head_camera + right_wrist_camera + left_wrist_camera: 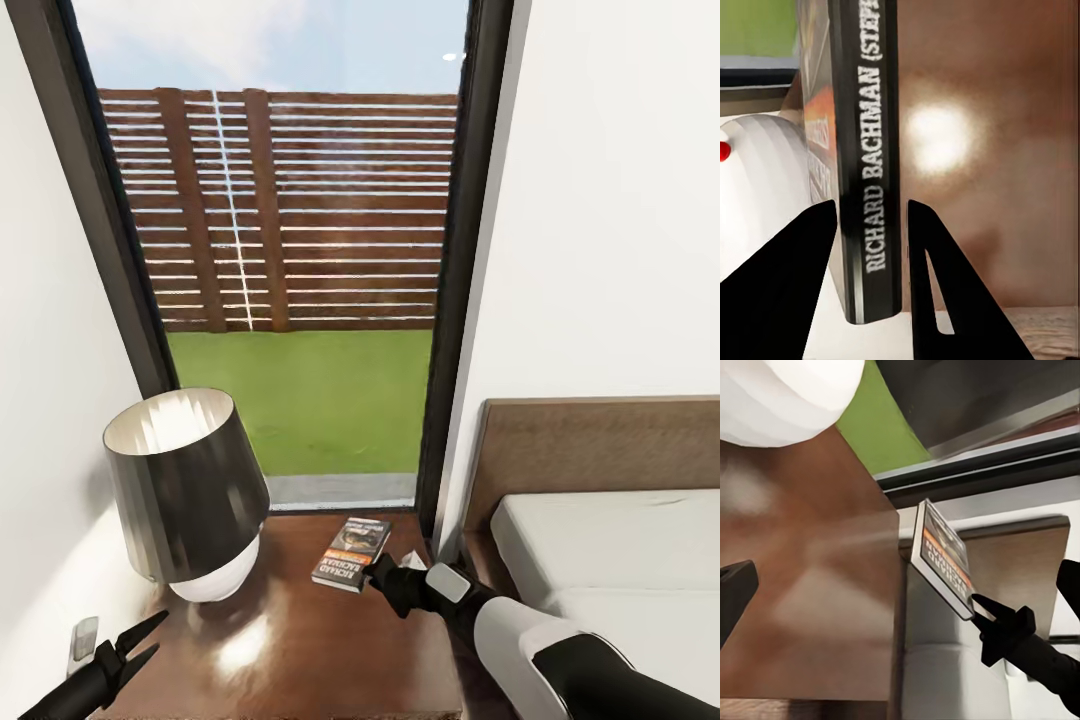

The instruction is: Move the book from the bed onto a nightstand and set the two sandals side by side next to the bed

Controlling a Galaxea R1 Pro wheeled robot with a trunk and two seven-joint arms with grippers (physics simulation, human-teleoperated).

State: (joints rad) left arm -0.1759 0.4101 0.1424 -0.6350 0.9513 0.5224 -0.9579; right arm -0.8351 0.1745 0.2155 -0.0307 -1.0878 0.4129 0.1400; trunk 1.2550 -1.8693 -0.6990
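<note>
The book [352, 553] has a dark cover with an orange band, and my right gripper [378, 572] is shut on its right edge. It hangs tilted just over the right rear part of the dark-brown nightstand [300, 640]. In the right wrist view the spine of the book [866, 150] sits between the two black fingers [795, 285]. In the left wrist view the book [941, 559] is clear of the nightstand [810, 585]. My left gripper [125, 645] is open at the nightstand's front left corner. To the right lies the bed [610, 540]. The sandals are out of view.
A lamp [185, 495] with a dark shade and white base takes up the nightstand's left half. Behind it is a tall black-framed window [300, 250]. White walls close in on both sides, with an outlet [83, 640] low on the left. The headboard [600, 450] rises right of the nightstand.
</note>
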